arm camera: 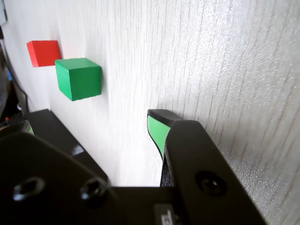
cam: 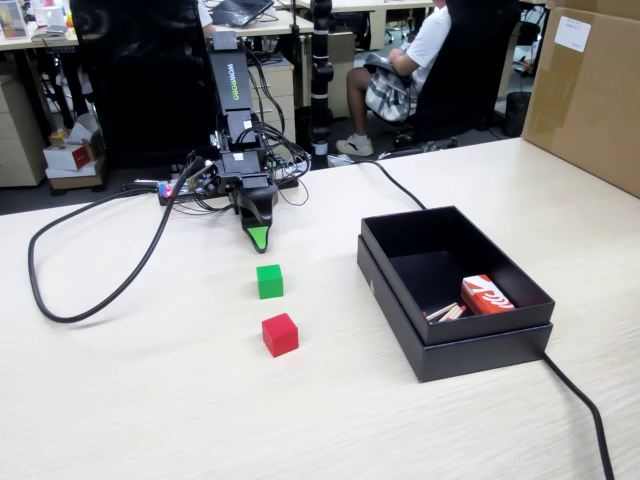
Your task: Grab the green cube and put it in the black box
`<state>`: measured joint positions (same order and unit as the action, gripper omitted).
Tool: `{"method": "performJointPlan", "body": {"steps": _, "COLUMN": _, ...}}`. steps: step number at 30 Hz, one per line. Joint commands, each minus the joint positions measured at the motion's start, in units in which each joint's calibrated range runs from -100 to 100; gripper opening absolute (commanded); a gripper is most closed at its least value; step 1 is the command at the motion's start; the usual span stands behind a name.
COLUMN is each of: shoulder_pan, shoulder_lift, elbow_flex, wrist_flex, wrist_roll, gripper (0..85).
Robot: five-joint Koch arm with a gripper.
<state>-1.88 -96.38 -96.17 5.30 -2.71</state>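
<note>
While the arm [cam: 232,120] stood at the far side of the tabletop [cam: 150,400], we saw its pincer [cam: 258,238] pointing down just above the pale wood, holding nothing. In the fixed view only one green pointed tip showed. In the wrist view one green-faced finger [arm camera: 157,131] stood in plain sight and a sliver of green showed at the left edge, with bare tabletop between them, so we judged the jaws to be parted, though we could not tell how widely.

We found the green cube [cam: 269,281] resting flat on the tabletop just in front of the pincer and apart from it, with nothing between the two. Just beyond it, nearer the camera in the fixed view, sat a red cube [cam: 280,334], close to the green one but not touching it. In the wrist view the green cube [arm camera: 78,78] lay nearer the lens and the red cube [arm camera: 44,53] behind it.

To the right in the fixed view stood the black box [cam: 480,352], well apart from both cubes, open at the top. Inside it we saw a small red and white packet [cam: 486,296] and some pale sticks [cam: 446,313] in the near right corner. A black cable [cam: 90,270] looped across the tabletop to the left, another [cam: 585,410] ran out from behind the box, and a big brown cardboard box [cam: 590,90] stood at the far right.
</note>
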Motion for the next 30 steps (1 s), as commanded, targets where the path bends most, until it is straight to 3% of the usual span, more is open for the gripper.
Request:
{"method": "performJointPlan", "body": {"steps": 1, "shoulder_pan": 6.4, "shoulder_lift": 23.7, "elbow_flex": -1.3, "wrist_flex": 25.7, "wrist_roll": 6.1, "gripper": 43.7}}
{"method": "performJointPlan", "body": {"steps": 3, "shoulder_pan": 6.4, "shoulder_lift": 23.7, "elbow_flex": -1.3, "wrist_flex": 25.7, "wrist_roll": 6.1, "gripper": 48.9}}
{"method": "performJointPlan", "body": {"steps": 30, "shoulder_pan": 6.4, "shoulder_lift": 23.6, "elbow_flex": -1.3, "wrist_flex": 25.7, "wrist_roll": 6.1, "gripper": 49.1}}
